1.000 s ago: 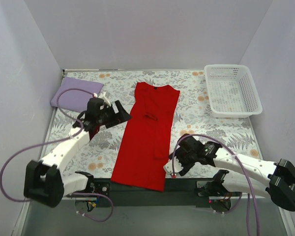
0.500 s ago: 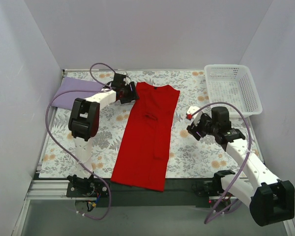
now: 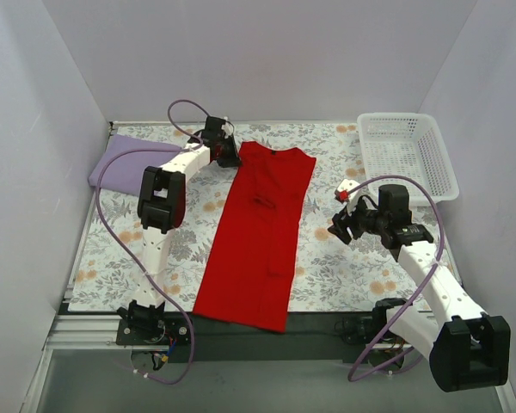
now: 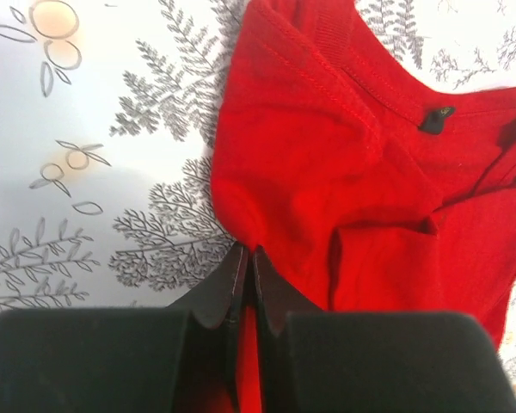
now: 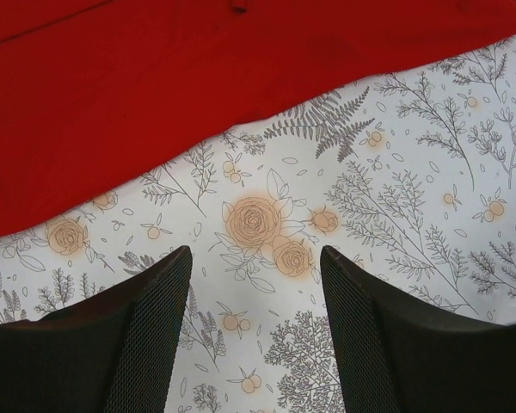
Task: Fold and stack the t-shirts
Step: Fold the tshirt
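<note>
**poster1:** Looking at the red t-shirt point(image 3: 256, 232), which way does it point?

**poster2:** It's folded into a long narrow strip in the middle of the floral cloth point(image 3: 361, 258). The long axis runs from the near edge to the far wall, with the neck end far and leaning a touch to the right. The lavender t-shirt point(image 3: 125, 161) is a folded pad in the far-left corner, well apart from the red one.

**poster1:** And the claws?

**poster2:** The left gripper point(image 3: 228, 155) is at the far-left shoulder corner. In the wrist view its fingers point(image 4: 232, 280) are pinched tight together with a nip of red fabric right at the tips, so it's got the shirt. The right gripper point(image 3: 340, 228) hangs over bare floral print just right of the shirt's long edge, with its jaws spread wide and nothing between them.

**poster1:** Anything in the way?

**poster2:** Just both arms' purple cables looping over the cloth. The white lattice basket point(image 3: 408, 159) sits in the far-right corner, and only its own mesh floor shows inside.
</note>
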